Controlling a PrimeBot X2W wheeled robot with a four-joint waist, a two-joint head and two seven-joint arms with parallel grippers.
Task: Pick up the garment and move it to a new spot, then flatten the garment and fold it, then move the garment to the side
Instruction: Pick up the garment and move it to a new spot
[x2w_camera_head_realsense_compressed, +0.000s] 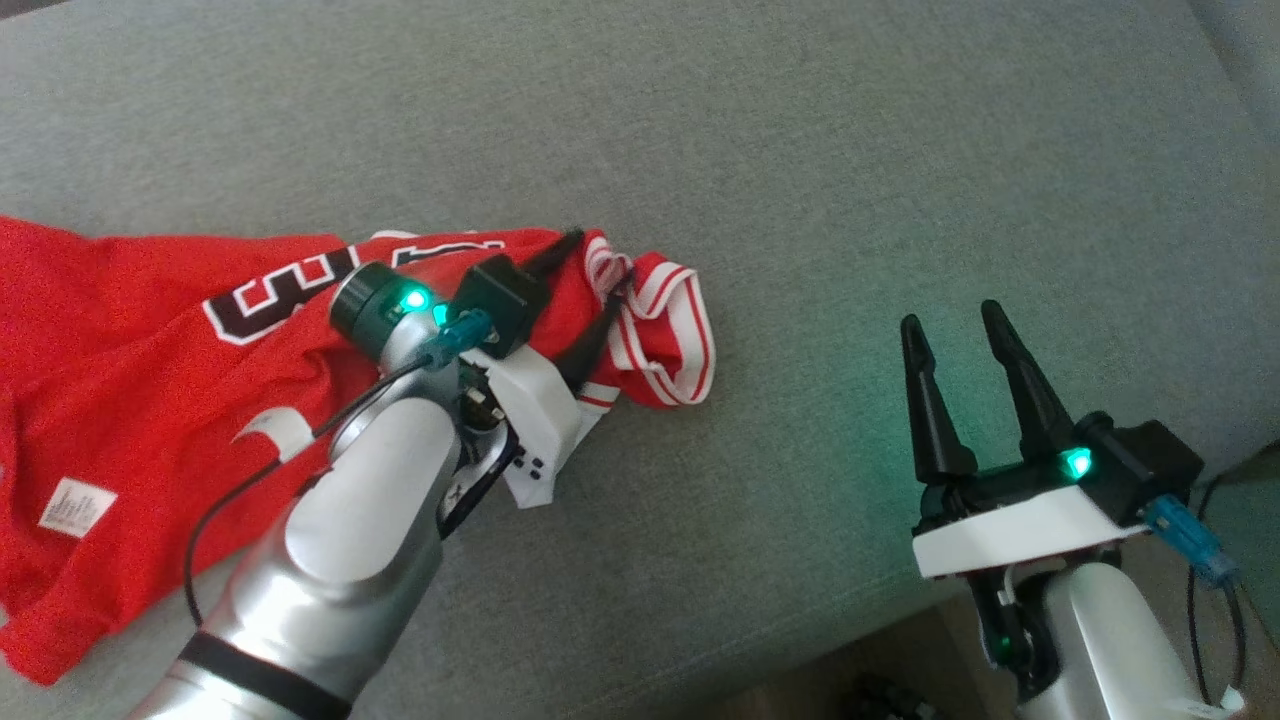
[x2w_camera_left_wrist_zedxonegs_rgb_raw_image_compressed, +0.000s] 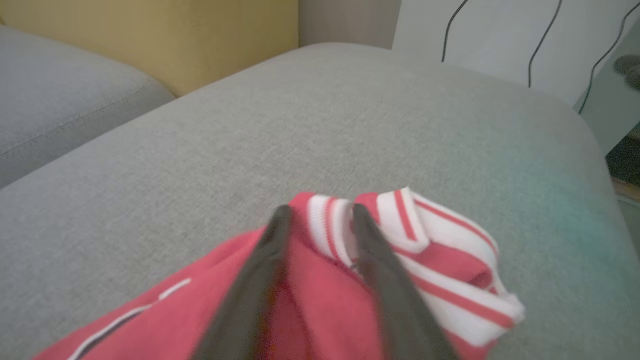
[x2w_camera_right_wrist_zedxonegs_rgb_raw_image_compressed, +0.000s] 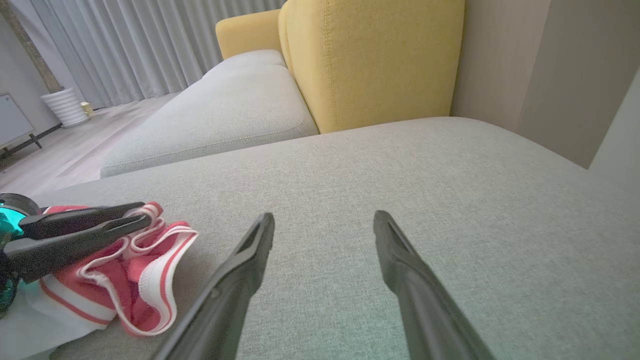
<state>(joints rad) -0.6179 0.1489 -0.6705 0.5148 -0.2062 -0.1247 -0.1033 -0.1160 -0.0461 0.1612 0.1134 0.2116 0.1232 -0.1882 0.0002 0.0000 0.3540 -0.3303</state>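
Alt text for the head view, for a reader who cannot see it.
A red jersey with a dark number lies crumpled on the left of a grey cushion. The left gripper is over its red-and-white striped trim, jaws parted; the right gripper stands open at the lower right, clear of the cloth.

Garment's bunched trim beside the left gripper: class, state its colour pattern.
The trim is white with red stripes; clearest in the left wrist view.

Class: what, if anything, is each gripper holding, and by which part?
Nothing clamped: left gripper straddles the striped trim of the garment, jaws parted; right gripper open, empty.
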